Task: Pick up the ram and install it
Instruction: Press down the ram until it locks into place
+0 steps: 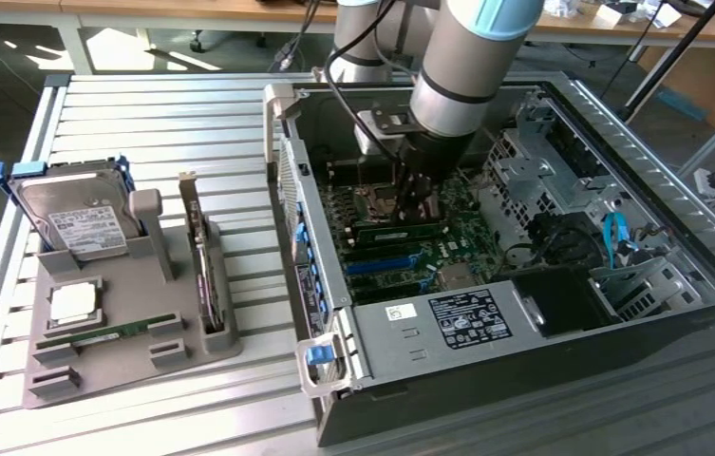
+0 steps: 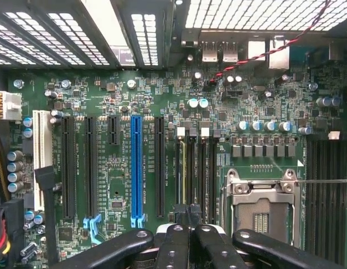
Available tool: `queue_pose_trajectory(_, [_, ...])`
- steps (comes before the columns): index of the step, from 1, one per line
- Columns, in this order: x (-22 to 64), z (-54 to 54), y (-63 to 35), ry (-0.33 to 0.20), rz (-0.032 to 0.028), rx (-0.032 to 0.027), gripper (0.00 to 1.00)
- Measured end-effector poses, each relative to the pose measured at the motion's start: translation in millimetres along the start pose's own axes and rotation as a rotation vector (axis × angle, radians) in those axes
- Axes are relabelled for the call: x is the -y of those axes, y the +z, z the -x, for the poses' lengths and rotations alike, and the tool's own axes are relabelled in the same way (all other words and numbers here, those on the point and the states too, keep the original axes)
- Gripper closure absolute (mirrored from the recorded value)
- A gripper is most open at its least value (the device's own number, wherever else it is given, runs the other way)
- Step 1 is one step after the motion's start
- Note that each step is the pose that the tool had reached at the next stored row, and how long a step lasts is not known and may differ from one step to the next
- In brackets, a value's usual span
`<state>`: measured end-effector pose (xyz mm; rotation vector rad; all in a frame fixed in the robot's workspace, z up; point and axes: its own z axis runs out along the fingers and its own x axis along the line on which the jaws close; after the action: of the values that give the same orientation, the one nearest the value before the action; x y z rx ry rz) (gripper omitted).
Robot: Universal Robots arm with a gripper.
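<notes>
A ram (image 1: 395, 233), a narrow green stick with black chips, stands on edge in a slot of the motherboard (image 1: 440, 242) inside the open computer case. In the wrist view it shows edge-on as a thin ram (image 2: 183, 171) line in one of the dark memory slots. My gripper (image 1: 416, 211) hangs straight above that stick, deep in the case. In the wrist view the gripper (image 2: 189, 213) is shut, its tips pressed together over the near end of the slots. Whether they touch the stick I cannot tell. Another green ram (image 1: 106, 334) lies in the grey holder.
The grey holder (image 1: 193, 353) on the slatted table carries a hard drive (image 1: 79, 223), a square silver chip (image 1: 73, 302) and an upright card (image 1: 205, 275). Case walls (image 1: 284, 171) and drive cages (image 1: 541, 166) ring the arm. An empty processor socket (image 2: 263, 210) sits beside the slots.
</notes>
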<state>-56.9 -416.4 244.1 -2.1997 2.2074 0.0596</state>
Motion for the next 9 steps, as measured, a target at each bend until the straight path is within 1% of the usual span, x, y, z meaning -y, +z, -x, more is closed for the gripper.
queue_pose_trajectory(9, [0.1, -0.4, 7.7, 0.000, 0.0000, 0.0000, 0.90])
